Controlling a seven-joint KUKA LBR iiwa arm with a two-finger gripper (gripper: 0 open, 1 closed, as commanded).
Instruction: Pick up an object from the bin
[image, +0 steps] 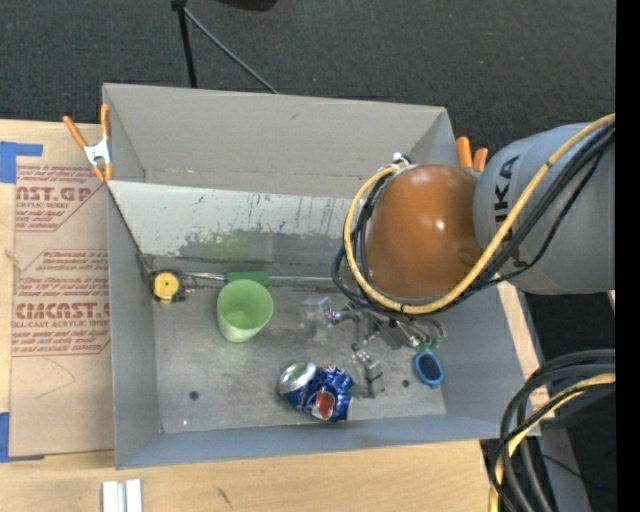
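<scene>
Since the task named no thing, the nearest item to the claw (368, 366) was noted first: a crushed blue can (318, 391). The can was seen lying on its side on the bin (200, 400) floor, close to the near wall and about midway along it. Its long axis was seen to run roughly across the view, silver top toward the left, the other end slightly nearer the front wall. From the claw, the can lay just beside, toward the view's left and a little toward the near wall. Whether the two were touching could not be told. The claw was seen low in the bin beneath the orange cover (420, 230), which hid much of it. Whether the claw was wide or narrow could not be told, and nothing was seen held in it.

A small blue ring (429, 370) was noted just beside the claw on its other side. A green cup (244, 309) stood well apart to the left.

Judgement: the pick was not yet made. For the can, a short shift left would be wanted, with closure across the short axis.
</scene>
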